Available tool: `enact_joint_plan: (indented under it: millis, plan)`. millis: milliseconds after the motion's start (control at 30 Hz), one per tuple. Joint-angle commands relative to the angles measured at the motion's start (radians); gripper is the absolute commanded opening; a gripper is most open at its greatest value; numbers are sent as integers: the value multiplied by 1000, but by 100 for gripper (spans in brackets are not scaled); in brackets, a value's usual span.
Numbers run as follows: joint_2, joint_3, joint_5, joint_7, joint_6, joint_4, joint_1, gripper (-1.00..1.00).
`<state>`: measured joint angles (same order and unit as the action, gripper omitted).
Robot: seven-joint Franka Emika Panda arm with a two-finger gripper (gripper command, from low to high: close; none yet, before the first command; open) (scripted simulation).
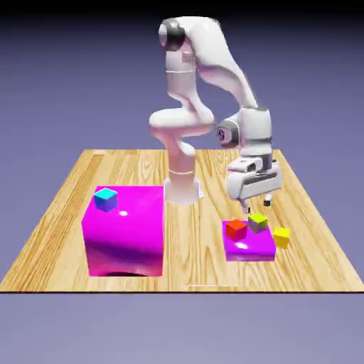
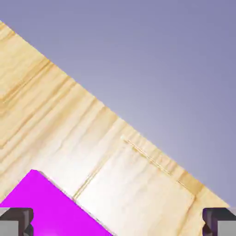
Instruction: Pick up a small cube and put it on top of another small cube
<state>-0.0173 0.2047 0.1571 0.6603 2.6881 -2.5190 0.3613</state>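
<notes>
Yellow cube (image 1: 282, 237) sits beside the low magenta block (image 1: 248, 250), toward the exterior view's right; the tool (image 1: 257, 207), spread wide and holding nothing, hangs above, to its left there.

In the hand view, the bottom edge cuts off both grey fingertips (image 2: 17, 222) and the magenta slab (image 2: 60, 207), whose lower part is out of sight (only a corner and its edges show). The wooden table (image 2: 115, 184) runs off that view's left and bottom edges. In the exterior view, the big magenta block (image 1: 124, 238) hides the tabletop behind it.
</notes>
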Motion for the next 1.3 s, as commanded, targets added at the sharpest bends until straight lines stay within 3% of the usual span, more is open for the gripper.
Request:
enact_joint_plan:
  millis: [0, 267, 433, 467, 700, 1067, 1167, 1267]
  plan:
    - [-36, 13, 10, -5, -22, 18, 20, 0]
    - [-276, 96, 74, -38, -164, 137, 162, 0]
    - [-449, 8, 175, 36, -11, 153, 222, 0]
    - [-449, 8, 175, 36, -11, 153, 222, -100]
    - [-239, 62, 45, -58, -192, 157, 162, -100]
    - [159, -8, -175, -65, -401, -14, -82, -100]
    - [169, 16, -173, -47, -398, -51, -109, -100]
    - [72, 10, -139, -22, -268, -87, -108, -100]
